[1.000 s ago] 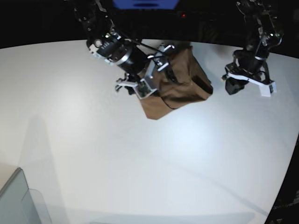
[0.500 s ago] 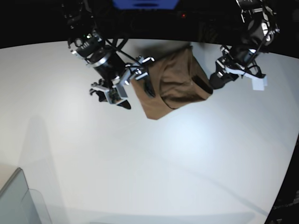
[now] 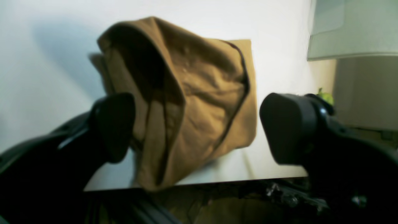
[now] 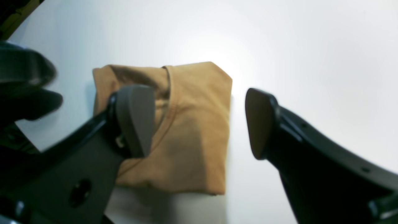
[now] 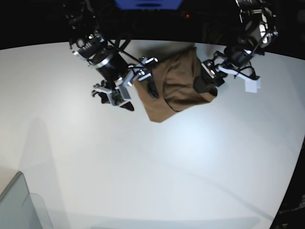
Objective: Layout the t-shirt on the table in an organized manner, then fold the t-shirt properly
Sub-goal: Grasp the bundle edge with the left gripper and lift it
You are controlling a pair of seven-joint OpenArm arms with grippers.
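The brown t-shirt (image 5: pixel 176 88) lies in a folded bundle on the white table (image 5: pixel 143 167), close to its far edge. My left gripper (image 5: pixel 208 78) is open at the shirt's right edge. In the left wrist view the gripper (image 3: pixel 199 127) has its jaws wide apart, and the t-shirt (image 3: pixel 199 102), with a raised loose fold, shows between them. My right gripper (image 5: pixel 136 93) is open and empty at the shirt's left edge. In the right wrist view the gripper (image 4: pixel 197 121) frames the folded t-shirt (image 4: pixel 186 130), whose neckline seam shows. The tag is not visible.
A grey-translucent bin corner (image 5: pixel 19 205) stands at the near left of the table, and it also shows in the left wrist view (image 3: pixel 351 31). The table's dark far edge (image 3: pixel 217 186) runs just behind the shirt. Bare white tabletop (image 4: pixel 311 62) lies around the shirt.
My right gripper opened wider and drew back to the left, then stayed. My left gripper moved left to the shirt's right edge. The shirt has not moved.
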